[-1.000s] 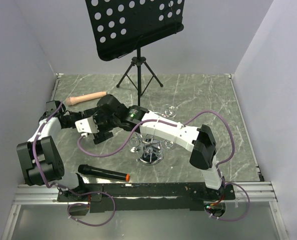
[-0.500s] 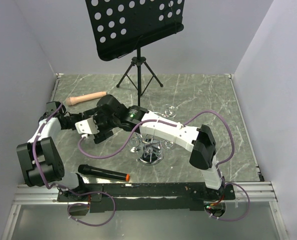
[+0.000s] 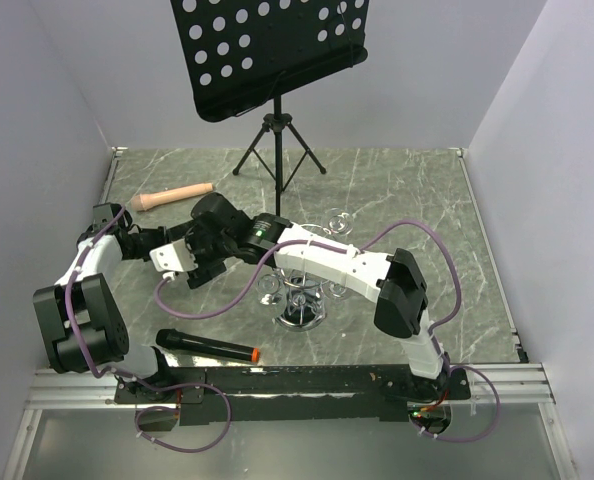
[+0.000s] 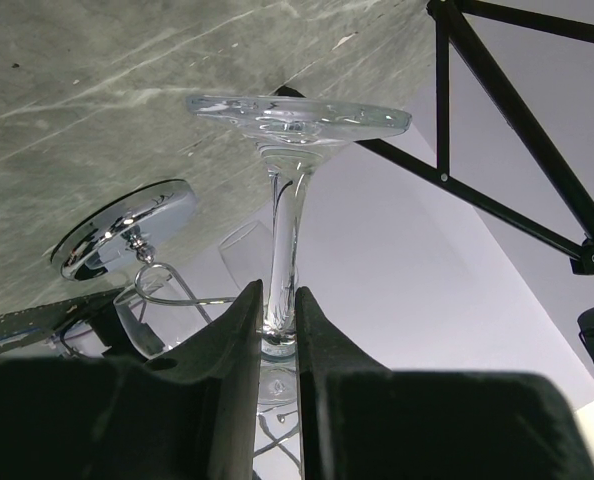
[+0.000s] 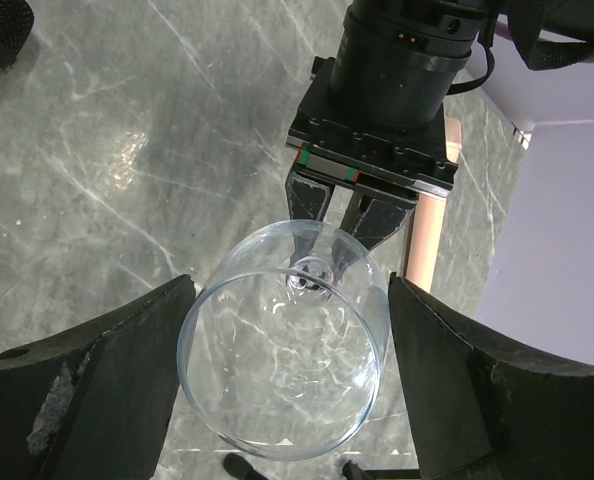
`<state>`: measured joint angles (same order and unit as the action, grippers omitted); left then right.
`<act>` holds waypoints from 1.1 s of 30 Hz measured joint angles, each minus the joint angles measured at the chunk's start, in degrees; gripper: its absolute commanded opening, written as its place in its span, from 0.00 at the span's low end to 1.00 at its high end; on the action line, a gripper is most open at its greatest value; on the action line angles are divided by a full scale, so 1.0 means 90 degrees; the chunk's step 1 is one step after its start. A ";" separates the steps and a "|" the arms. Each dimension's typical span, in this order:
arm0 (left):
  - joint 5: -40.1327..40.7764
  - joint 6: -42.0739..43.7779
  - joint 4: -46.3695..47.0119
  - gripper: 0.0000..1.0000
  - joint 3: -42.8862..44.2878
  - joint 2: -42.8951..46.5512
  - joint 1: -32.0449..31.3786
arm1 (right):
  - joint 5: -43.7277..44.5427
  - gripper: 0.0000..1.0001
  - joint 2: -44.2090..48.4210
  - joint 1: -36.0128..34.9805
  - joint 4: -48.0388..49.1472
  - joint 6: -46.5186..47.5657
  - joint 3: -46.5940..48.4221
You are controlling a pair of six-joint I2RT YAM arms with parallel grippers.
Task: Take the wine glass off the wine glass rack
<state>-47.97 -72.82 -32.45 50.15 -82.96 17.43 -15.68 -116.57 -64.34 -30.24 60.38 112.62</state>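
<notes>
Left wrist view, starting at the left tool (image 4: pixel 277 300): pinched shut on the stem of the wine glass (image 4: pixel 297 115), near the bowl end, with the foot turned toward the tabletop (image 4: pixel 97 80) but well above it. Farther out, apart from the held glass and not touching it: the wine glass rack (image 4: pixel 127 230), chrome base and wire loops, with other glasses (image 4: pixel 245 250) hanging on it.

From the right wrist, looking down into the bowl: spread wide at the right tool (image 5: pixel 289 300), one finger on either side of the bowl, gripping nothing. Cannot tell whether brushing the glass wall.

Against the top view of a second ago: shifted slightly toward the left and near edges of the tabletop, glass carried along, with the right tool drawn the same way. So a little farther from the rack, itself toward the middle of the near edge.

Reads as removal done or nearly so: off the rack, held by the left tool alone. Probably left to do: close the open fingers on the bowl, then let go of the stem with the left tool.
</notes>
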 measured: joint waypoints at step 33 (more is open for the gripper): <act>-0.0015 0.0044 0.0015 0.85 0.0000 0.0070 0.0027 | 0.0721 0.43 -0.0063 0.0165 0.0068 0.0012 -0.0019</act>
<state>-48.10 -72.42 -32.32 50.15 -82.32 17.67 -9.19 -117.14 -62.85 -29.63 60.49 112.44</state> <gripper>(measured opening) 0.841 0.799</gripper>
